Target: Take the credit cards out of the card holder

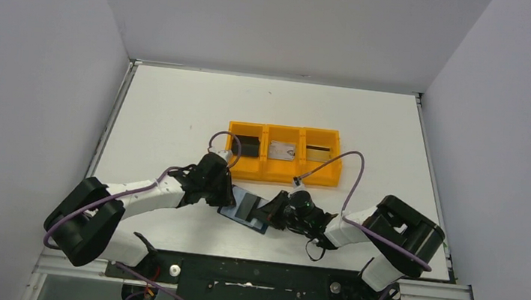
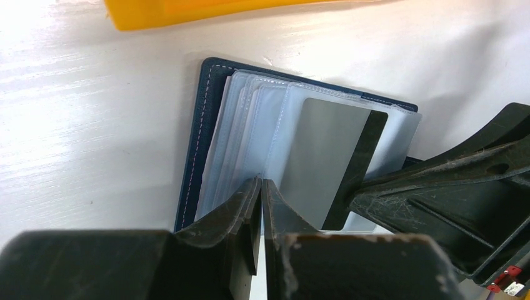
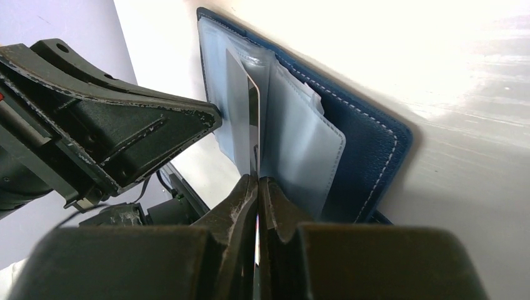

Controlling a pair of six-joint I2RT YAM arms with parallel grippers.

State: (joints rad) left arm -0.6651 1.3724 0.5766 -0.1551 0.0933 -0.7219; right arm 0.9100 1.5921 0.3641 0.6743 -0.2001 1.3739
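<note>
The navy card holder (image 1: pixel 250 224) lies open on the table just in front of the orange tray. Its clear sleeves (image 2: pixel 250 119) fan upward. My left gripper (image 2: pixel 260 182) is shut on the edge of one clear sleeve, to the left of the card. A silver-grey credit card (image 2: pixel 325 153) with a dark stripe stands partly in a sleeve. My right gripper (image 3: pixel 257 179) is shut on that card's edge (image 3: pixel 240 119). From above, the left gripper (image 1: pixel 229 197) and right gripper (image 1: pixel 265 214) meet over the holder from opposite sides.
The orange three-compartment tray (image 1: pixel 281 174) stands right behind the holder. It holds a dark item (image 1: pixel 248 146) on the left, a silver card (image 1: pixel 282 150) in the middle and a dark-striped card (image 1: pixel 316 153) on the right. White walls close in the table.
</note>
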